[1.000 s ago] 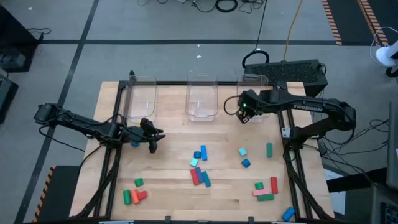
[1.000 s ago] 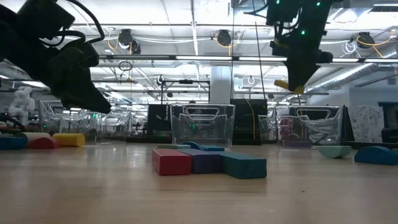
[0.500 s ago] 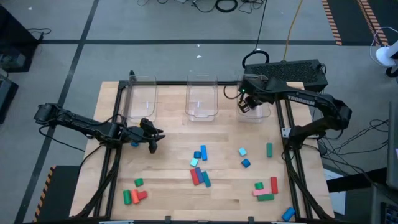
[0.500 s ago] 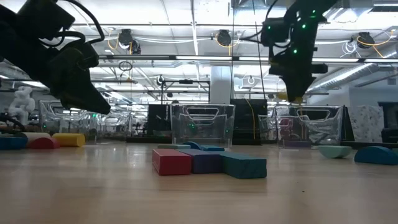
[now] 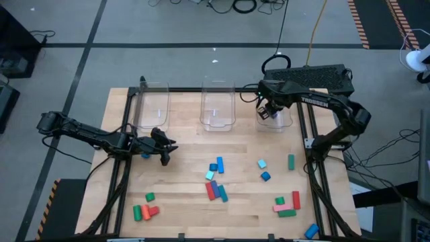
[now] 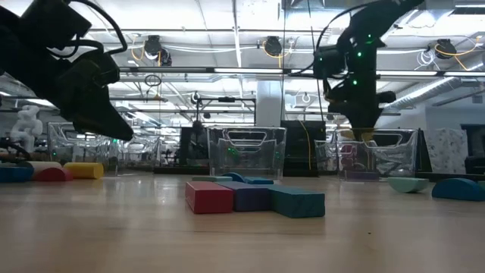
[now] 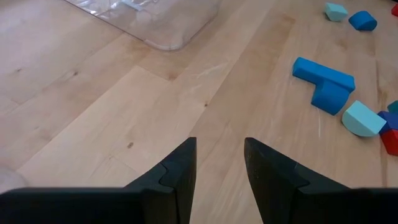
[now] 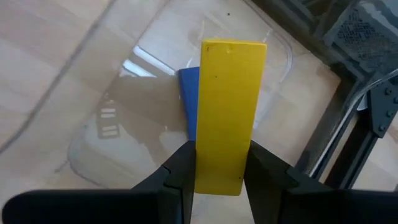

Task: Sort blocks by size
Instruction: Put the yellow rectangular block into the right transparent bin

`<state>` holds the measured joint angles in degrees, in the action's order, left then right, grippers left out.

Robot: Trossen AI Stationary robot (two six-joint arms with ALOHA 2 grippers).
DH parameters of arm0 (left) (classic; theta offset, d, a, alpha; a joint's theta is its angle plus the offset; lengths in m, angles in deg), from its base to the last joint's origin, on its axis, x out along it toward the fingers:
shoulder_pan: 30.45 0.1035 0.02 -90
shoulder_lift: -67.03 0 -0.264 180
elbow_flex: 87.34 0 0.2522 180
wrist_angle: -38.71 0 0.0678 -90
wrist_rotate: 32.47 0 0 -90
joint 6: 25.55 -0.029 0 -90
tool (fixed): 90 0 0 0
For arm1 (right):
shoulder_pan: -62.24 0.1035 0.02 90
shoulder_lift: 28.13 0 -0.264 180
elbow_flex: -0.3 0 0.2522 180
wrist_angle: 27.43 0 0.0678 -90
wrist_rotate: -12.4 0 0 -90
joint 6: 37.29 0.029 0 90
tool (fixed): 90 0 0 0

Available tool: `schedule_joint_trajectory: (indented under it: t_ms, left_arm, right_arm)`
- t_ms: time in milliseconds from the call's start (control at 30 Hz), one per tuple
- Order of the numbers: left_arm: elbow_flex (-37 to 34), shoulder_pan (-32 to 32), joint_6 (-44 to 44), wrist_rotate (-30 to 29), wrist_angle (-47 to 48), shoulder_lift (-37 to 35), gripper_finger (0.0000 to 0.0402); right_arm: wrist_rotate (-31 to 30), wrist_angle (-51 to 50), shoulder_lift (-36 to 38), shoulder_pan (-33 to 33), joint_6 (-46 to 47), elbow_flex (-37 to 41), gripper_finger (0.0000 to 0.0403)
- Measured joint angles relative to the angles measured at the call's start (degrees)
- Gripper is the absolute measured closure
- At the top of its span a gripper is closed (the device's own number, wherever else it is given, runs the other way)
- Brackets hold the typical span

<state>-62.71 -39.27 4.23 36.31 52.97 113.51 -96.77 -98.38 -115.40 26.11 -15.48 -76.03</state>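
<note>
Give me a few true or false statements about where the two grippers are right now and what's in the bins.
1. The right gripper is shut on a yellow bar. True.
2. The right gripper hangs over the middle clear bin. False: it is over the right-hand clear bin.
3. A blue block already lies in the bin below the yellow bar. True.
4. The left gripper holds a blue block. False: it is open and empty, over bare table.
5. The left-hand clear bin is full of blocks. False: no blocks show in it from above.
</note>
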Motion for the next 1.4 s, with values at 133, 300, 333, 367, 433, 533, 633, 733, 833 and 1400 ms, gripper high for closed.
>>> schedule_joint_trajectory:
  t_ms: [133,300,333,367,433,533,633,733,833,1400]
  left_arm:
    - [0.0,-0.48,0.08,-0.03,0.04,0.01,0.0265]
    - [0.0,-1.12,0.09,-0.03,0.04,0.01,0.0265]
    - [0.0,-1.11,0.09,-0.03,0.04,0.02,0.0265]
    - [0.0,-1.11,0.08,-0.03,0.04,0.02,0.0265]
    - [0.0,-1.11,0.06,-0.06,0.04,0.01,0.0265]
    - [0.0,-1.11,0.0,-0.27,0.04,0.0,0.0265]
    - [0.0,-1.07,-0.03,-0.75,0.04,0.02,0.0265]
    - [0.0,-1.07,-0.03,-1.58,0.02,0.0,0.0265]
    - [0.0,-1.07,-0.02,-1.88,0.02,0.02,0.0265]
    - [0.0,-1.07,0.0,-2.0,-0.03,0.02,0.0265]
  right_arm:
    - [0.79,3.11,-0.76,-1.02,-1.21,1.98,0.0308]
    - [6.65,9.65,-0.76,-3.09,-3.04,7.62,0.0308]
    - [7.34,10.95,-0.76,-3.56,-3.36,8.82,0.0308]
    - [7.6,12.13,-0.76,-3.85,-3.51,10.08,0.0308]
    - [7.62,14.32,-0.76,-4.43,-4.13,12.39,0.0308]
    - [8.12,17.19,-0.76,-5.2,-4.75,15.2,0.0308]
    - [9.65,20.16,-0.61,-5.57,-5.29,16.9,0.0308]
    - [9.91,21.18,-0.61,-5.55,-6.19,17.16,0.0302]
    - [10.14,22.26,-0.64,-5.55,-6.57,17.27,0.0288]
    - [8.51,22.57,1.8,-5.42,-7.31,16.79,0.0226]
